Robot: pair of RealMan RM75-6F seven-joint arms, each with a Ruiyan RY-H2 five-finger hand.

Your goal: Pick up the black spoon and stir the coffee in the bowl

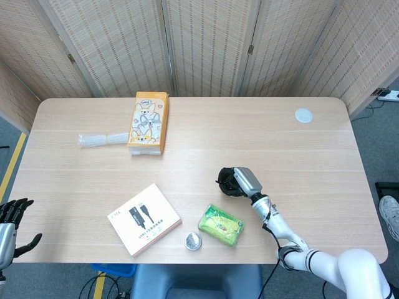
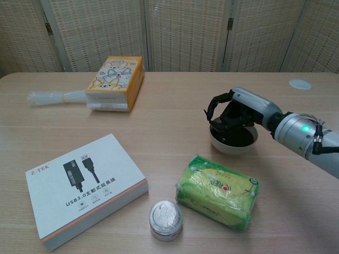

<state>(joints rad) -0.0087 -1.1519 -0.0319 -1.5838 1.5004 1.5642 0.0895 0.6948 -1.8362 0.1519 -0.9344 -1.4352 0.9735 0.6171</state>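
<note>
The right hand (image 2: pixel 233 112) is positioned over the bowl (image 2: pixel 233 142) of coffee on the counter (image 2: pixel 159 127), fingers curled; whether the black spoon is held cannot be told. The left hand (image 1: pixel 11 215) is seen open, off-counter.

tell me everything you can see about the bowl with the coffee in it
The bowl is small, round and off-white, glossy like ceramic, standing upright on the wooden table, right of centre. It holds dark, nearly black coffee. The right hand hangs over its far-left side with fingers curled down toward the rim, hiding part of the liquid; whether they touch the bowl is unclear. The green packet lies just in front of it, apart.
</note>
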